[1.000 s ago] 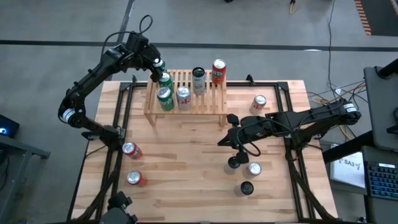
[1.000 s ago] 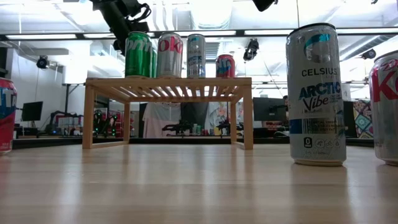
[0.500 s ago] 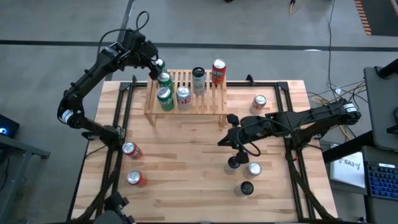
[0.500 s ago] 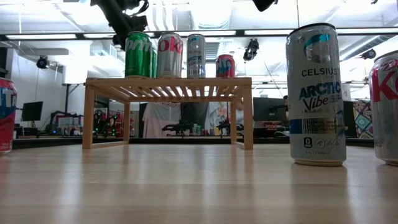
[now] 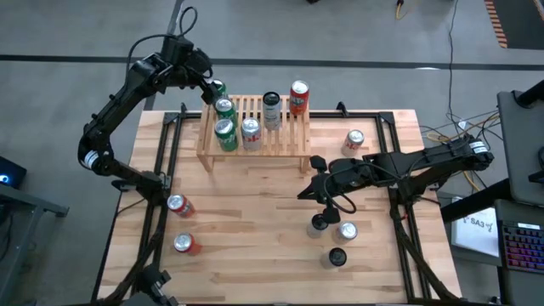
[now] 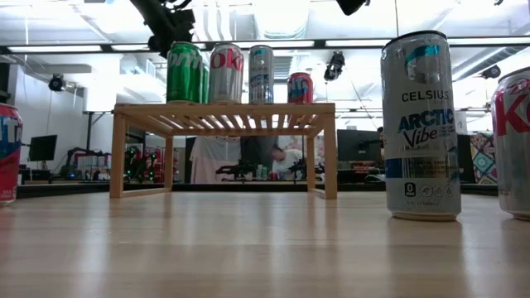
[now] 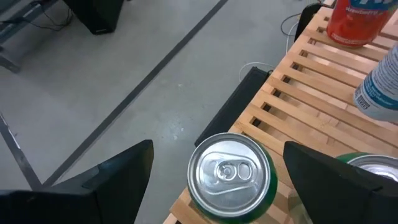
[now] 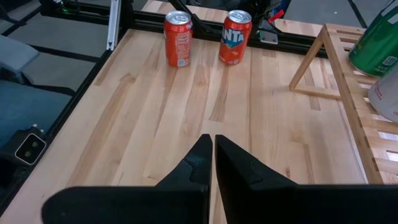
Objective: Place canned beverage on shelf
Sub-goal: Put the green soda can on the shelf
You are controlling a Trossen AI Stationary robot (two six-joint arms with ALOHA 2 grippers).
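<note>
Now your left end effector [image 5: 210, 87] hung wide open, holding nothing, just above the green can [image 5: 223, 108] standing on the shelf [image 5: 289, 140]; your right end effector [image 8: 213, 155] stayed shut and empty over the table [image 5: 246, 221].

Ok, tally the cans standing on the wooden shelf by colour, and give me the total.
Green cans: 3
Silver cans: 2
Red can: 1
Total on the shelf: 6
</note>
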